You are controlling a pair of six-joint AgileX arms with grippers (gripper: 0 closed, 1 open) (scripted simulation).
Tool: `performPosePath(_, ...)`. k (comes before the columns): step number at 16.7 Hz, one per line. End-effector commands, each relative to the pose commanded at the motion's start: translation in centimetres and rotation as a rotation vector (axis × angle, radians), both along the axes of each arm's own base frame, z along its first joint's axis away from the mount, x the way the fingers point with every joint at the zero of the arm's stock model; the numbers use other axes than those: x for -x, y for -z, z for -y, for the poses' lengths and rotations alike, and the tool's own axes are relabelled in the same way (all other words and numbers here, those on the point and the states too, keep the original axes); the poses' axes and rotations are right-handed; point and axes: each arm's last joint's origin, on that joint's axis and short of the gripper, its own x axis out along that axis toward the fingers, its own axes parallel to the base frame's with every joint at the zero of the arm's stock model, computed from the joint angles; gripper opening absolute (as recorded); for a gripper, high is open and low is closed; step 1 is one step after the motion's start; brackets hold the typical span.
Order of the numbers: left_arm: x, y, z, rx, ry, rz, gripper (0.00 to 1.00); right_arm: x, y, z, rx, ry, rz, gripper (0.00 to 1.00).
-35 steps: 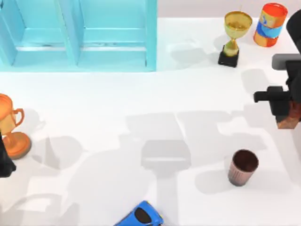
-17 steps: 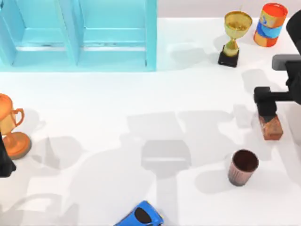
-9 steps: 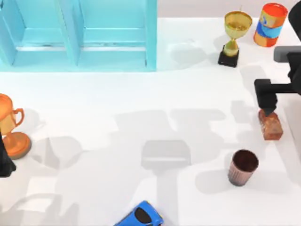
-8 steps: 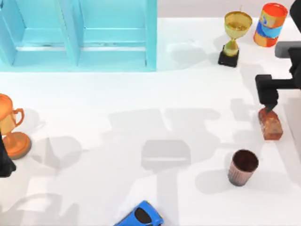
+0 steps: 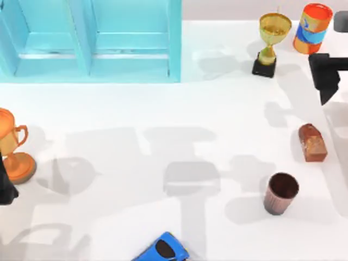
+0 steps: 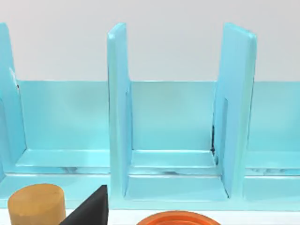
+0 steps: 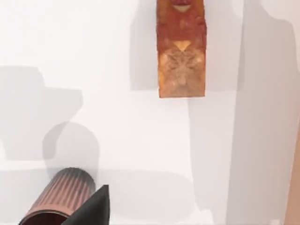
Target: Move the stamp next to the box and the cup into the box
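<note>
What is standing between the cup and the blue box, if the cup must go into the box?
Nothing visible stands in the way. The cup stands at the table's right side, the box at the far left, and bare white table lies between them. The stamp and the gold trophy are off that line.

My right gripper [image 5: 328, 81] is matte black and blocky, tapering to a pointed finger; my left arm [image 5: 5, 187] is plain black too.

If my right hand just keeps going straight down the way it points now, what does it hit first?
Probably bare table. In the top view the right hand hangs at the right edge, apart from the stamp nearer the front, with the cup beyond it. Depth is unclear, so I can't be sure.
</note>
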Motion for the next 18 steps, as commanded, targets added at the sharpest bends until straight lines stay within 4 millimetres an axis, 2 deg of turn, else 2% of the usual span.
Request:
performPosePath(6, 0.0, 0.0, 0.0, 0.000, 0.000, 0.000, 1.00, 0.3, 0.3, -0.6, 0.001, -0.003, -0.004, 1.00)
performPosePath(9, 0.0, 0.0, 0.0, 0.000, 0.000, 0.000, 1.00, 2.1, 1.3, -3.0, -0.015, -0.004, -0.021, 1.00)
performPosePath(12, 0.0, 0.0, 0.0, 0.000, 0.000, 0.000, 1.00, 4.9, 4.1, -5.5, 0.006, 0.006, -0.103, 1.00)
performPosePath(14, 0.0, 0.0, 0.0, 0.000, 0.000, 0.000, 1.00, 6.6, 4.8, -6.9, 0.004, 0.007, -0.107, 1.00)
performPosePath(18, 0.0, 0.0, 0.0, 0.000, 0.000, 0.000, 1.00, 7.3, 5.0, -7.4, -0.001, 0.005, -0.102, 1.00)
